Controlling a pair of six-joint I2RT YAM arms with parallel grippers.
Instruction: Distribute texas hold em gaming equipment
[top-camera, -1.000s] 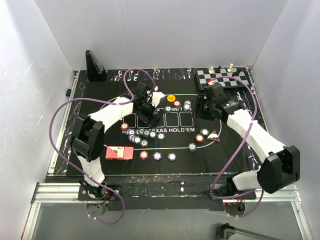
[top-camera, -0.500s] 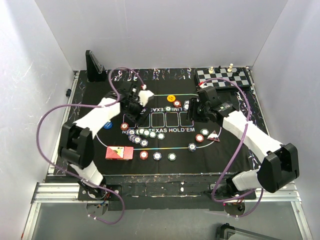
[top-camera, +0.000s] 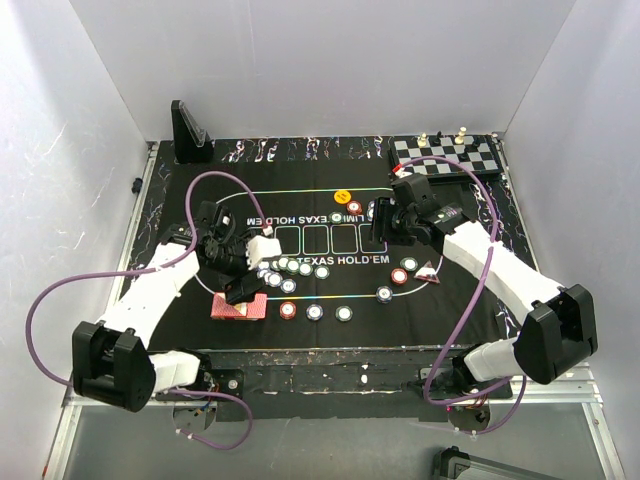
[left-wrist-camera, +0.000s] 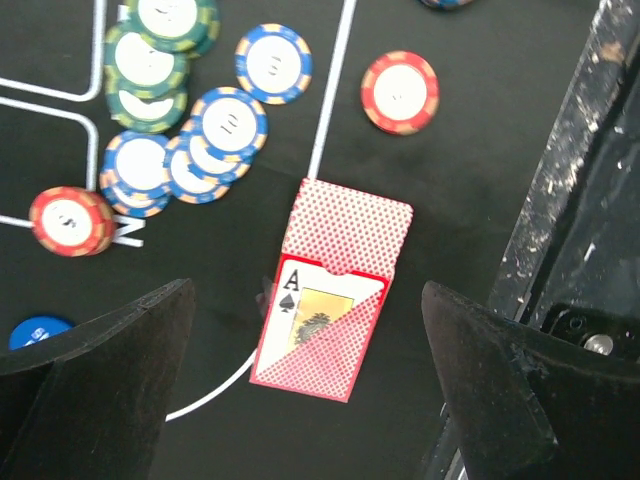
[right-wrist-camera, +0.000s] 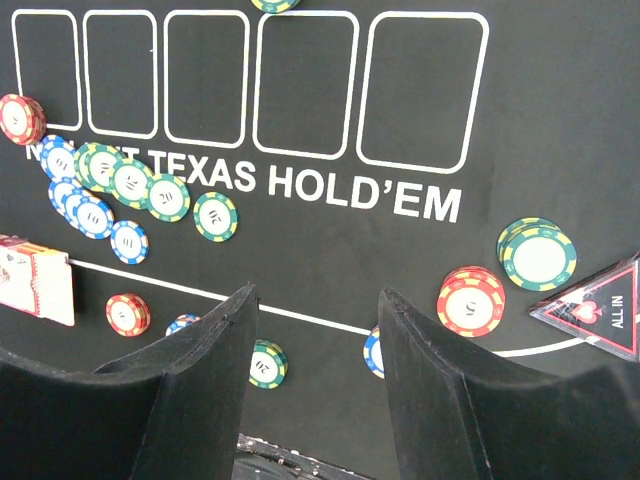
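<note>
Hovering over the red-backed card pack (left-wrist-camera: 335, 290), the left gripper (left-wrist-camera: 310, 340) is wide open and empty; the right gripper (right-wrist-camera: 315, 330), half open, holds nothing above scattered chips (right-wrist-camera: 150, 190).

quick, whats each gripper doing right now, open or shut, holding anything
left gripper: open, holding nothing, jaws wide above the card pack
right gripper: open, nothing between the jaws

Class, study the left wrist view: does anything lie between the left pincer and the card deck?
Nothing visible does. The open left pincer hangs over the card deck; the poker chips lie beside it, clear.
</note>
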